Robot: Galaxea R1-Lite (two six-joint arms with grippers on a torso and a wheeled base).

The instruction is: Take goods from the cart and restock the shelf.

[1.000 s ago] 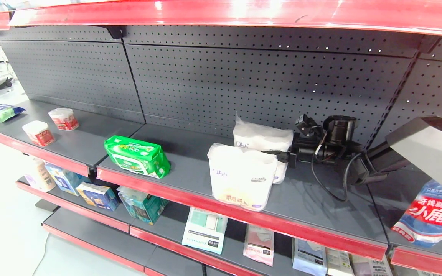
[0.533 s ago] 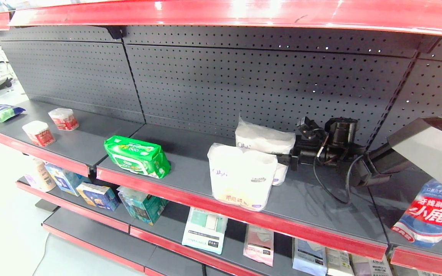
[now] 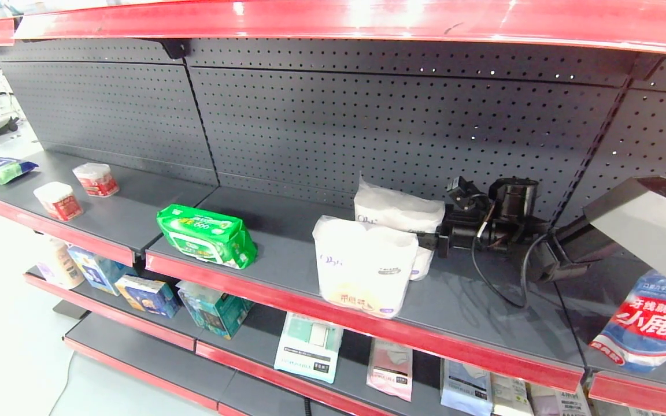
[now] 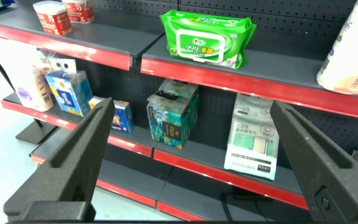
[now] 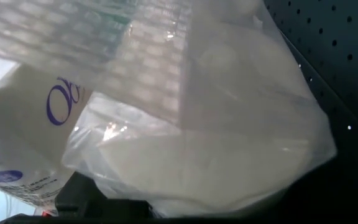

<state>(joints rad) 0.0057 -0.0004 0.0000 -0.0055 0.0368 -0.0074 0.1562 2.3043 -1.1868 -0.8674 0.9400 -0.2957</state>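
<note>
Two white tissue packs stand on the middle shelf. The front tissue pack is near the red edge. The rear tissue pack stands behind it, close to the pegboard. My right gripper reaches in from the right and is shut on the rear pack's side; that pack sits right up against the right wrist camera. A green wipes pack lies further left on the same shelf. My left gripper hangs open in front of the lower shelves, holding nothing.
Two red-and-white tubs and a blue-green pack sit on the left shelf section. A blue and red bag stands at the far right. Boxes and packets line the lower shelves. Bare shelf lies between the wipes and the tissue packs.
My right gripper and the rear tissue pack have shifted slightly to the right and down. Everything else is still.
</note>
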